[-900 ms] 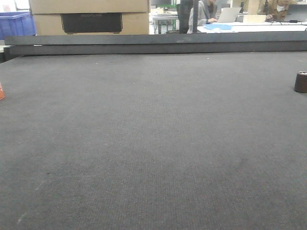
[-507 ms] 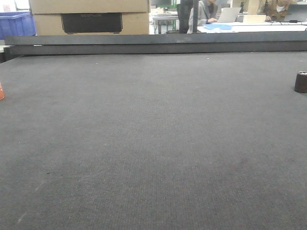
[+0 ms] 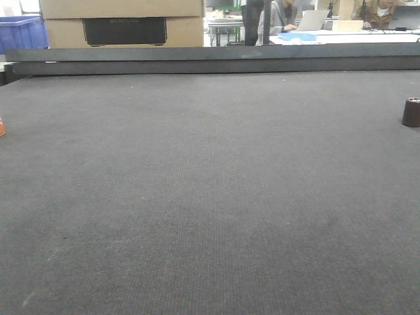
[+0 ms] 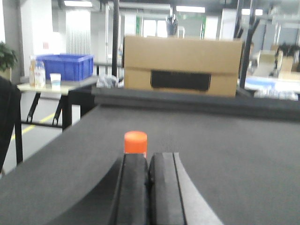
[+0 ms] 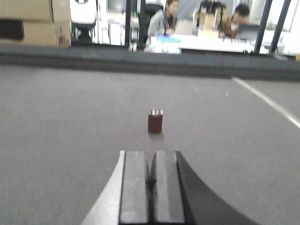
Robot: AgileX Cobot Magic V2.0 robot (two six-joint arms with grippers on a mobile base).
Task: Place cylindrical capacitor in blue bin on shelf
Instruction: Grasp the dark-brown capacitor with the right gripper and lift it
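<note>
Two claws, both on record with pads pressed together and gripping nothing. We see the left claw (image 4: 148,161) low over the dark grey counter (image 3: 210,197), its closed fingers pointing at an orange-capped item (image 4: 135,142) that stands upright just ahead of them, apart from the tips. From the front view we catch only a sliver of that orange item (image 3: 1,126) at the counter's left edge.

One cylindrical capacitor (image 5: 155,121): dark brown, short, upright on the counter, lighter metal at its top. We place it straight ahead of the right claw (image 5: 151,160), near but not touching. In the front view the same capacitor (image 3: 411,111) sits at the far right edge of the counter, well apart from the orange item.

One raised dark ledge (image 3: 210,60) along the counter's far side.

One cardboard box (image 4: 183,65) behind that ledge, with a black panel on its face.

One blue tub (image 4: 65,66) left of the box, resting on a side table (image 4: 47,85).

Several seated people (image 5: 164,18) at a desk beyond the counter, blurred.
</note>
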